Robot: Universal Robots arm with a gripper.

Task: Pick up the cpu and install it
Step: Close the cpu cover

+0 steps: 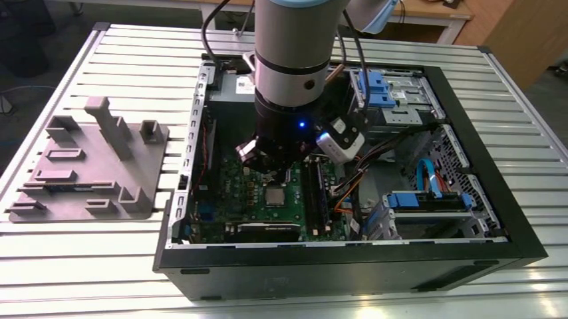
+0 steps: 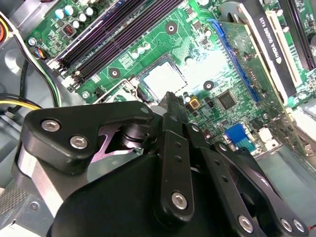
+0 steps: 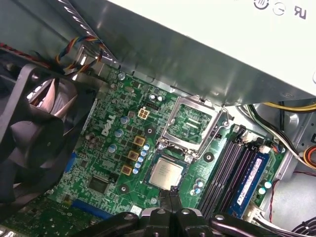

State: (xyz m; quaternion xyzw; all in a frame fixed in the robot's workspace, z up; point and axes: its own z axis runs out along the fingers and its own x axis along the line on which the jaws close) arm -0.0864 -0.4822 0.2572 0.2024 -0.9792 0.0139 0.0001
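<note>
The cpu (image 1: 274, 196) (image 3: 165, 173) (image 2: 162, 79) is a small silvery square lying flat in its socket on the green motherboard (image 1: 226, 179) inside the open computer case. The socket's metal retention frame (image 3: 191, 123) stands flipped open beside it. My gripper (image 1: 269, 167) (image 3: 173, 196) (image 2: 172, 98) hangs just above the board at the cpu's edge. Its two thin black fingers are shut together with nothing between them.
A grey fixture plate (image 1: 89, 166) with upright blocks lies at the exterior view's left of the case (image 1: 355, 266). Black memory slots (image 3: 224, 168) run beside the socket. A black fan (image 3: 29, 133), an expansion card (image 2: 266, 44), loose cables (image 1: 355, 186) and blue drive bays (image 1: 382, 90) crowd the case.
</note>
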